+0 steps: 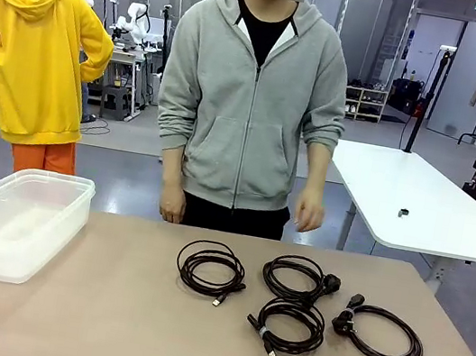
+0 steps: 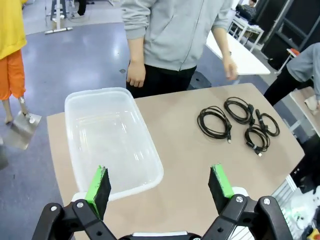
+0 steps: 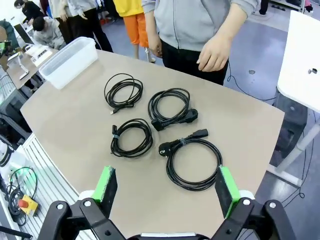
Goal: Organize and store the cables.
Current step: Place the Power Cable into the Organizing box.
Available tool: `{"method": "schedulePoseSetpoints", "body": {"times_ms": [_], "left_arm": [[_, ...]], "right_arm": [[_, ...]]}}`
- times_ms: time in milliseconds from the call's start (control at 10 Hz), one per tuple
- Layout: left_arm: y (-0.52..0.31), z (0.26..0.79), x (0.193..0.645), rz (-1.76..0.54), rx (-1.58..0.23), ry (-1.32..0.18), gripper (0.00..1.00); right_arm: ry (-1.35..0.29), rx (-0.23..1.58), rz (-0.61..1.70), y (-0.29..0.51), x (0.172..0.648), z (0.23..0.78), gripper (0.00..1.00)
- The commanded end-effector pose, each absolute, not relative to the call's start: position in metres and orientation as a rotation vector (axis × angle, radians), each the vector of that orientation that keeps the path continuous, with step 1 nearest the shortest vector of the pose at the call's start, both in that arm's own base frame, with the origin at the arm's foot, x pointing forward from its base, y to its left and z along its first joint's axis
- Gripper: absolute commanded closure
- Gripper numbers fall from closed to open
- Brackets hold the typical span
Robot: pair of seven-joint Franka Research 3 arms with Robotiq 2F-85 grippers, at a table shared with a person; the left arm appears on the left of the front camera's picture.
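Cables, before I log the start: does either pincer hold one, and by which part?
Nothing is held: left pincer and right pincer are open; the cables lie on the table.

Light: bright, even, from ceiling strips overhead | Shadows: faint, soft-edged under the cables (image 1: 330, 283) and beside the clear bin (image 1: 15, 228) | Glare: mild sheen on the white side table (image 1: 419, 186) and the floor (image 1: 135, 135) | Focus: crisp near, background slightly soft | Distortion: wrist views bow the tan tabletop (image 3: 65, 125) edges, wide-angle
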State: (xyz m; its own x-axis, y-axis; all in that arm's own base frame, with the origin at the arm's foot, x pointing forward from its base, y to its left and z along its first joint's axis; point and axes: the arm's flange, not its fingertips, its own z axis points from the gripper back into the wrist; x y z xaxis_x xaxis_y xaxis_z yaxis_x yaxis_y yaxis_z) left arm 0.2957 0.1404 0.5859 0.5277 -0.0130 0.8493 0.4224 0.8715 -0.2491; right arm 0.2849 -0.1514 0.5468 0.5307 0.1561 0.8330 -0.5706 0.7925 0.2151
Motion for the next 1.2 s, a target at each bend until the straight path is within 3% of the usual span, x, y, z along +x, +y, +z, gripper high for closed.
{"method": "schedulePoseSetpoints", "body": {"times_ms": [0,1100], "left_arm": [[0.126,0.5872,0.2989,-0.33,-0.47,-0.975,0.0],[0.126,0.5872,0.2989,-0.33,-0.47,-0.975,0.0]], "right_arm": [[-0.909,0.509,0.486,-0.1446,0.2885,0.5467,0.0],[-0.909,0.509,0.486,-0.1446,0.2885,0.5467,0.0]]}}
